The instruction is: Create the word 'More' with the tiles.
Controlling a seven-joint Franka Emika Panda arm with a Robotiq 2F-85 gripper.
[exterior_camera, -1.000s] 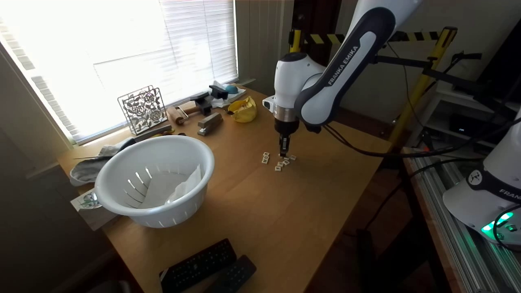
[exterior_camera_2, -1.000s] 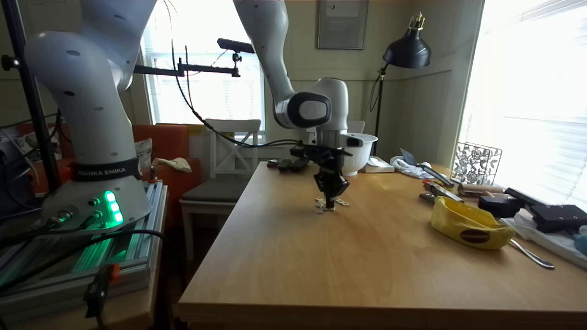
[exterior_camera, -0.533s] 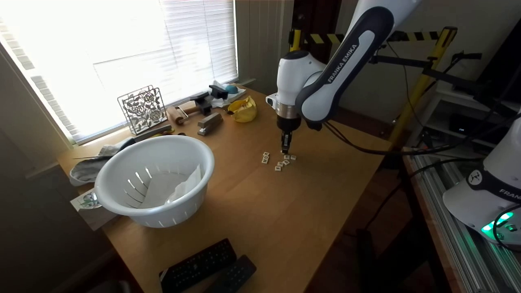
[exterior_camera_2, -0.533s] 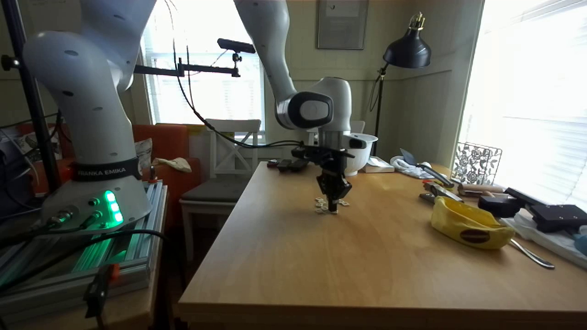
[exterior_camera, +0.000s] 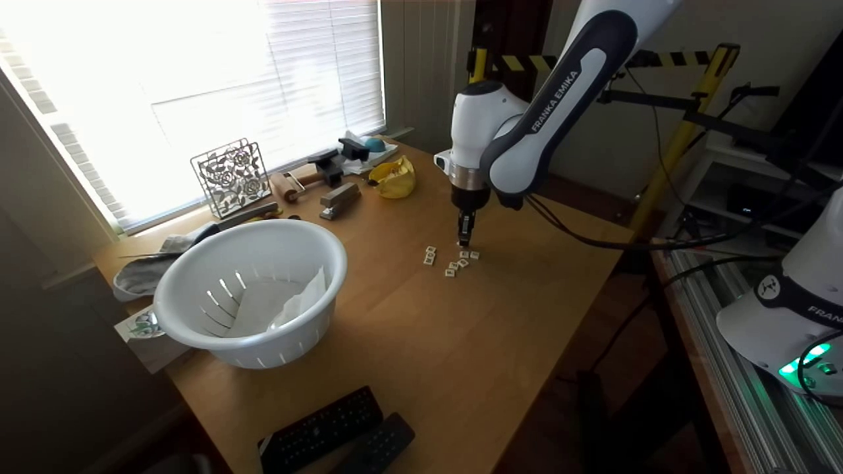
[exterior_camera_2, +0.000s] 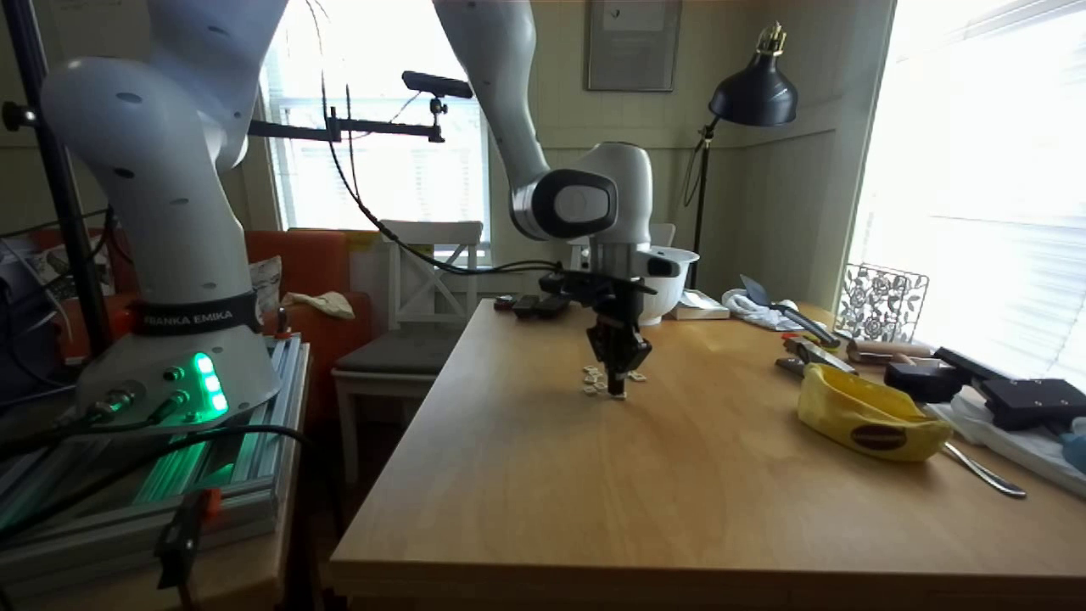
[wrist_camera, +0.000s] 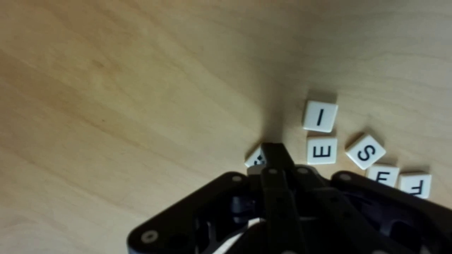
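Below centre in the wrist view, the gripper [wrist_camera: 279,152] covers part of one tile [wrist_camera: 254,159]. We cannot make out its letter.

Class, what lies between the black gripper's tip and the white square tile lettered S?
A white square tile lettered E; the wrist view shows it between the gripper and the S tile.

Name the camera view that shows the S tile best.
Wrist view: the S tile shows whole from above, its letter readable, nothing covering it. Both exterior views show the tiny pale tiles on the table, but too small to tell which is the S.
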